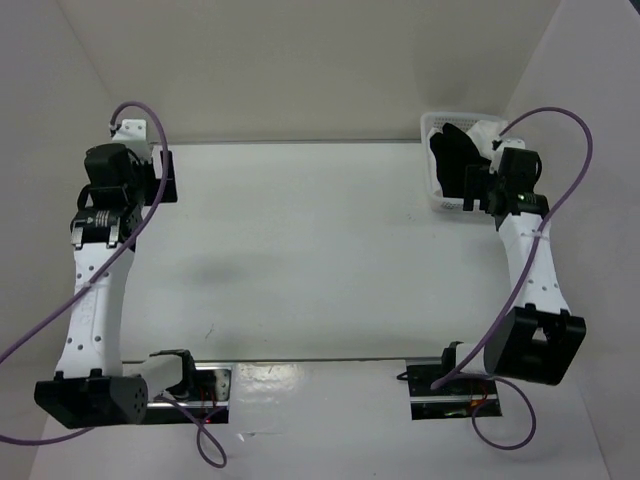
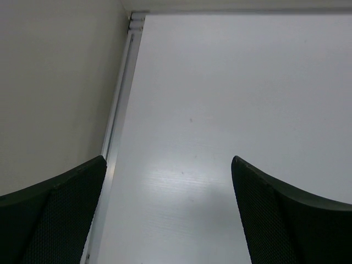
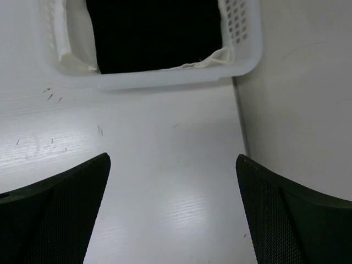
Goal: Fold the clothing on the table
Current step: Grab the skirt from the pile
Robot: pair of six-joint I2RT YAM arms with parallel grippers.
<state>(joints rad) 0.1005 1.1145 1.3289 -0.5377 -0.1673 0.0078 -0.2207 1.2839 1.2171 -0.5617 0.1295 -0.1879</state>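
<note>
The clothing [image 1: 450, 155] is seen as a black, matte bundle lying inside a white mesh basket [image 1: 440, 125], which is set at the far right corner of the table [image 1: 320, 260], toward 1 o'clock in the top view. No part of the garment is spread on the tabletop.

In the right wrist view the basket's near rim is found at 12 o'clock, with the black fabric filling most of the opening. A white cloth [image 3: 71, 41] is tucked against the basket's inner wall at 10 o'clock, and another pale fold is seen at the rim toward 1 o'clock. The right gripper [image 3: 173, 214] is held over bare table just short of the basket, its jaws spread wide and released. Nothing is grasped, and its 2 dark fingers [image 3: 55, 214] are kept apart from both basket and garment. A few small dark specks [image 3: 52, 93] are noted on the surface at 10 o'clock.

The left gripper [image 2: 168, 214] is positioned well apart from the basket, near the far left corner of the table, toward 10 o'clock in the top view. Its jaws are likewise spread wide and empty, over bare white surface. A thin metal rail [image 2: 118, 121] is seen running along the table's left edge, beside the wall [image 2: 55, 82].
</note>
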